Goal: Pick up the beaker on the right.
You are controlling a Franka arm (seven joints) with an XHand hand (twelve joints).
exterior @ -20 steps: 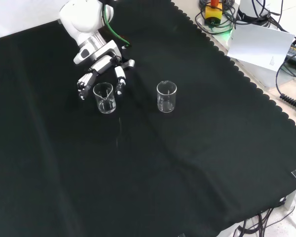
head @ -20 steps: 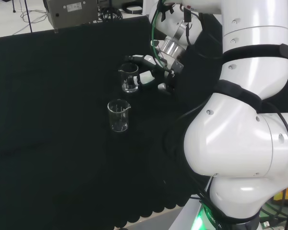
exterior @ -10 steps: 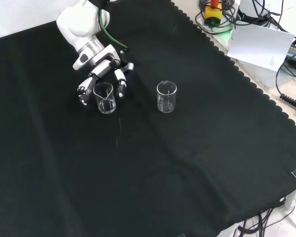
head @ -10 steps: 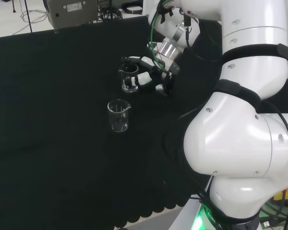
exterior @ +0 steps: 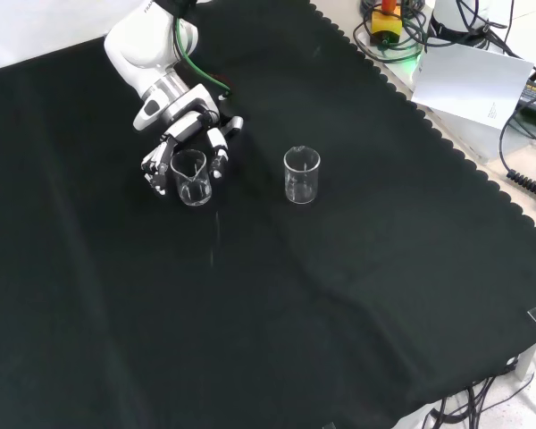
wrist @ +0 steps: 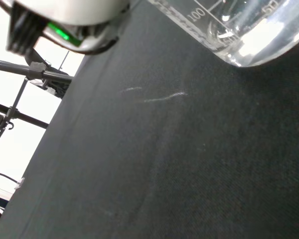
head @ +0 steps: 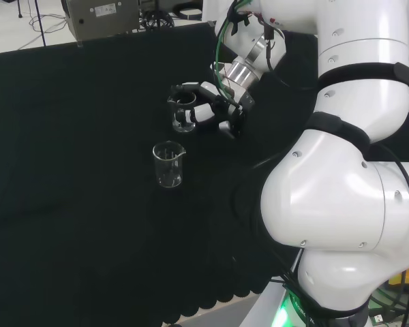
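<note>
Upper left of the frame: robot hand [exterior: 180, 134] fingers flank a beaker [exterior: 191, 177], seemingly touching; a second beaker [exterior: 301, 174] stands mid-frame.

My hand [exterior: 186, 143] has edged closer around the beaker [exterior: 190, 177]. My fingers [exterior: 220, 161] now flank its sides.

Clear glass beaker [head: 183, 114] [exterior: 191, 177] [wrist: 229, 30], upright on the black tabletop [exterior: 277, 295], printed scale on its wall, seemingly empty; flanked on both sides by fingers [exterior: 219, 157]; well apart from a second beaker [exterior: 301, 174].
</note>
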